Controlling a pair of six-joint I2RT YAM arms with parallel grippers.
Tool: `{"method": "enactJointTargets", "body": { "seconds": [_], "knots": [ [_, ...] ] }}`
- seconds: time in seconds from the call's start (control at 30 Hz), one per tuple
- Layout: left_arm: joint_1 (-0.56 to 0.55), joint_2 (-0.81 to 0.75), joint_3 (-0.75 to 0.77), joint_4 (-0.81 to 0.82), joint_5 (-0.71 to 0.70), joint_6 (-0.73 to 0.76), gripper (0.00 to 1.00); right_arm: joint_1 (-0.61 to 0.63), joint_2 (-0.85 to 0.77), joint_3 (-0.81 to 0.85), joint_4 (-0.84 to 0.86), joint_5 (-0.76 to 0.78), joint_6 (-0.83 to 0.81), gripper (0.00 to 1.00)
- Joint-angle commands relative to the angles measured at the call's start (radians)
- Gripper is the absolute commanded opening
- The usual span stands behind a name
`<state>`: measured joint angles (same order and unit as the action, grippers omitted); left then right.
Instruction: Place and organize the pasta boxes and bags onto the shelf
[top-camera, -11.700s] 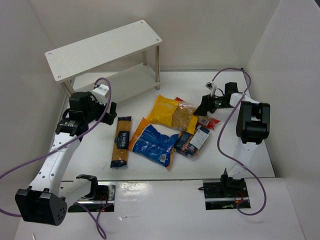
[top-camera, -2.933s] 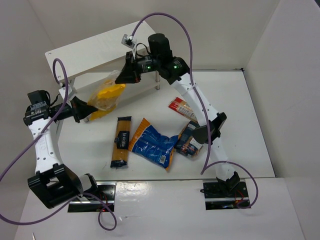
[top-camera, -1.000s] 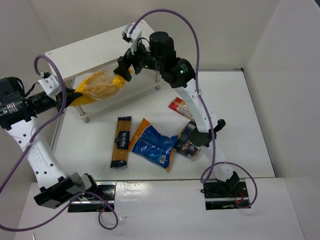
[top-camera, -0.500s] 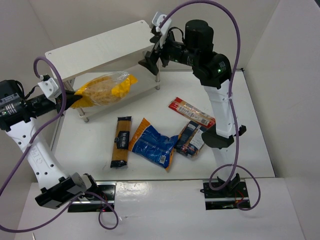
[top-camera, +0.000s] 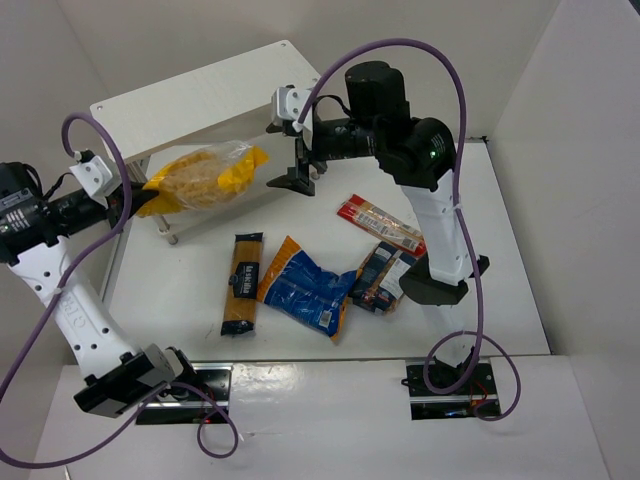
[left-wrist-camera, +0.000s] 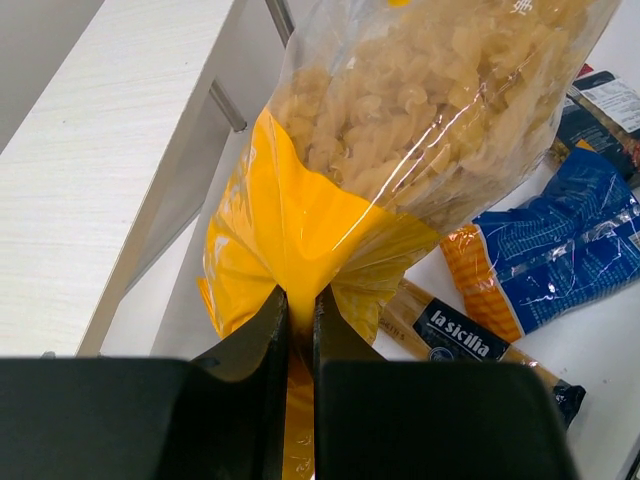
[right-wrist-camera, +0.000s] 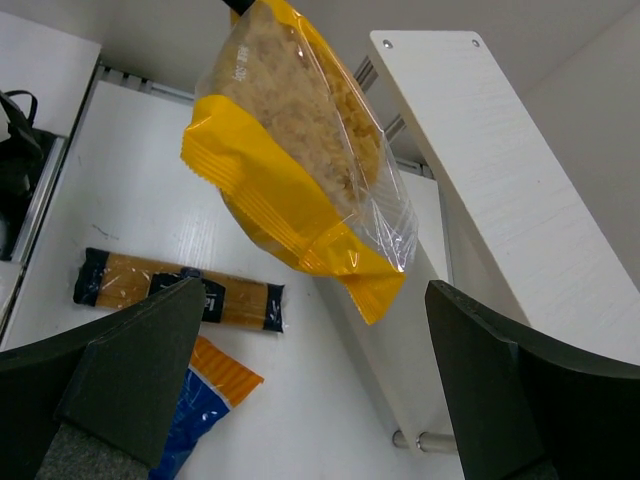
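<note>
Top external view: yellow bag (top-camera: 205, 175) hangs mid-air before open long side of shelf (top-camera: 200, 90); long axis runs along shelf front; left gripper (top-camera: 138, 193) pinched tight on bag's left end; right gripper (top-camera: 295, 172) spread wide, empty, just off free end; shelf lies beyond bag.

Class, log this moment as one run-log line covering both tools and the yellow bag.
left tool: shut on yellow bag | bag: aloft beside shelf, not placed | right tool: open, empty, near bag

White table (top-camera: 180, 290), plain white walls (top-camera: 450, 60) closing three sides, soft even light
</note>
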<state>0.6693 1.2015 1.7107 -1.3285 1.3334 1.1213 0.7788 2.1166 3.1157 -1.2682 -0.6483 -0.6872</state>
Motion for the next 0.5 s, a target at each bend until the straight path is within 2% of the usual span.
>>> {"method": "enactJointTargets", "body": {
  "seconds": [0.0,0.23,0.47],
  "knots": [
    [0.019,-0.02,0.081,0.052,0.365,0.043,0.0,0.014,-0.04,0.021,-0.03,0.018,-0.025,0.99],
    [0.061,0.039,0.202,0.052,0.365,0.043,0.0,0.014,-0.049,-0.003,-0.03,0.064,0.0,0.99],
    [0.107,0.148,0.305,0.052,0.365,0.043,0.0,0.014,-0.069,-0.101,-0.03,0.128,0.035,0.99]
  ]
}}
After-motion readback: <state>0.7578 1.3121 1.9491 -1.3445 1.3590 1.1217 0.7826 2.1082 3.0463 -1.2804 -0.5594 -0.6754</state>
